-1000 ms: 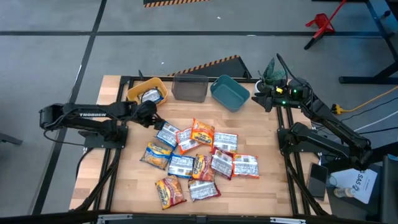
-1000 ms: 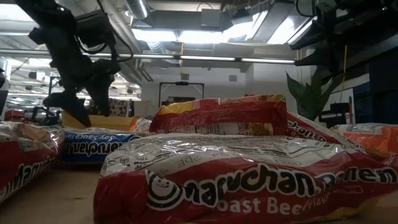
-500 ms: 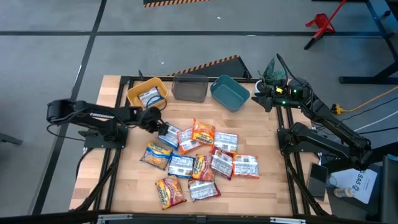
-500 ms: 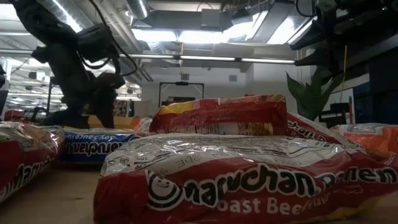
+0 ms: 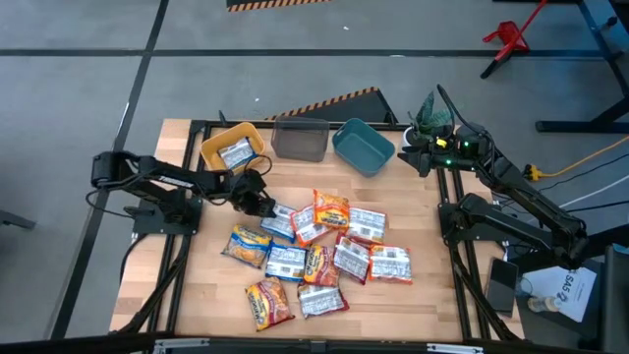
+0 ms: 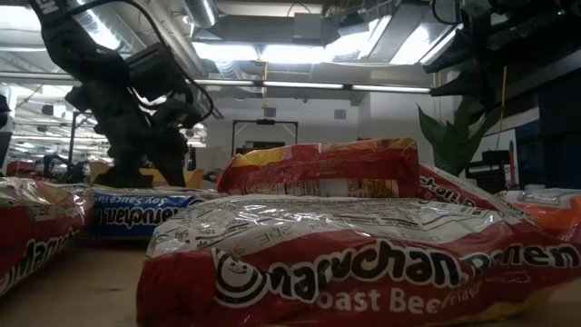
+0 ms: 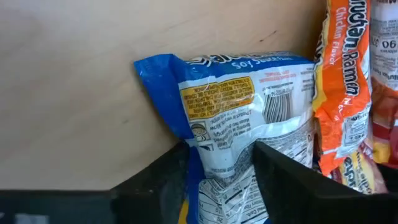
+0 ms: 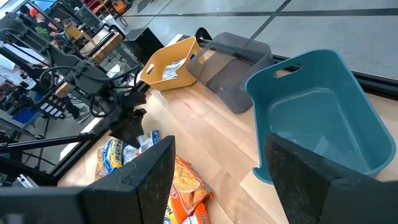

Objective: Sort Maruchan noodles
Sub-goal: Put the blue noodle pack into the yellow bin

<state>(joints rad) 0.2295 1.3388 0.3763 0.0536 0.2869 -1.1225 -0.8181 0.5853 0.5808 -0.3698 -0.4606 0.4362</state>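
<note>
Several Maruchan noodle packets [image 5: 314,251] lie in a loose pile on the wooden table, flat and partly overlapping. My left gripper [image 5: 257,202] is low at the pile's far left, open, with its fingers down on a blue-white packet [image 5: 278,218] that lies on the table. That packet also shows in the left wrist view [image 7: 242,106], next to an orange packet [image 7: 342,93]. One packet [image 5: 236,153] lies in the yellow bin [image 5: 218,144]. My right gripper [image 8: 217,180] waits open and empty just right of the teal bin [image 5: 363,146] at the far right. My left gripper comes slanting down from the table's left onto the blue-white packet's left end [image 7: 221,162]. The end reaches in between the two open fingers, and one finger [image 7: 292,180] lies over the packet's face. The packet lies flat on the table.
Yellow, grey [image 5: 300,138] and teal bins stand in a row along the far edge. Bare wood lies between the bins and the pile and along the near edge. In the low view a red packet [image 6: 363,272] fills the foreground.
My left gripper has come down and gone toward the table's right and near edges, onto the blue-white packet. That packet and the orange and silver packets beside it have slid a little toward the table's right edge.
</note>
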